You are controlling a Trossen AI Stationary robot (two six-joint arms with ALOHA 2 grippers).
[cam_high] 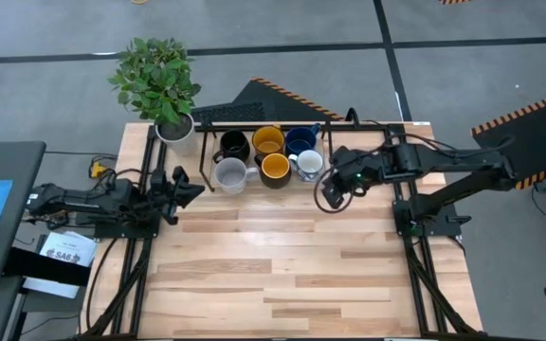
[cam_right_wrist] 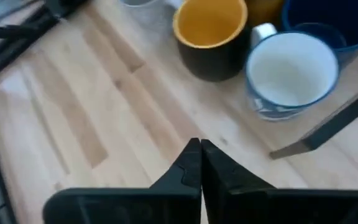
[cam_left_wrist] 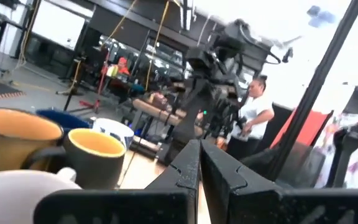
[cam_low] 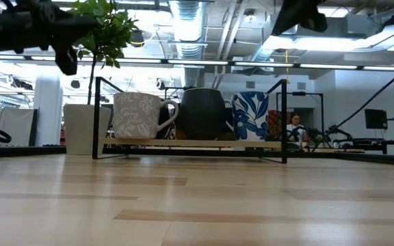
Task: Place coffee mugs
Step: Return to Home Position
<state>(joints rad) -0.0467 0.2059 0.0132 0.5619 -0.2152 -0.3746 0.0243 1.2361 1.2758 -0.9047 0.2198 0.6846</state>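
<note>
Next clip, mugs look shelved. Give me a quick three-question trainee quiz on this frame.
1. How many ceramic mugs stand on the black metal-frame shelf?
2. True or false: the right gripper is shut on the white mug with blue marks.
3. Fill in: the black-sided mug between the light grey-white mug and the white one is ____ inside.
Key: 1 six; 2 false, shut but holding nothing; 3 yellow.
</note>
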